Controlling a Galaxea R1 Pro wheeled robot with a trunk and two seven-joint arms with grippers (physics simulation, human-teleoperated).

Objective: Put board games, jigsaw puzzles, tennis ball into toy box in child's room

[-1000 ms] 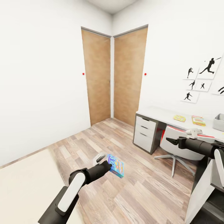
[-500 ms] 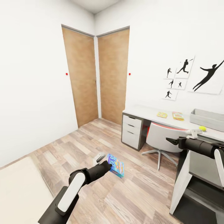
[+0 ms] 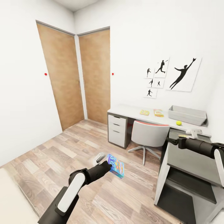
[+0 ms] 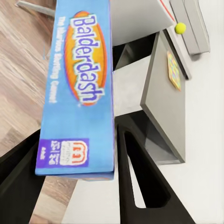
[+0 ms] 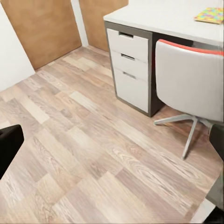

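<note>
Between left fingers (image 4: 140,186): blue board game (image 4: 81,88), clamped; right fingers (image 5: 9,144) spread, empty.

The blue board game (image 4: 79,88) runs off the left wrist view's top edge, and the left gripper (image 3: 107,164) hides its near end in the head view. The two jigsaw puzzles (image 3: 151,112) on the bench (image 3: 127,109) are too small to make out pieces. The right gripper (image 3: 171,141) is too small to judge its jaws.
</note>
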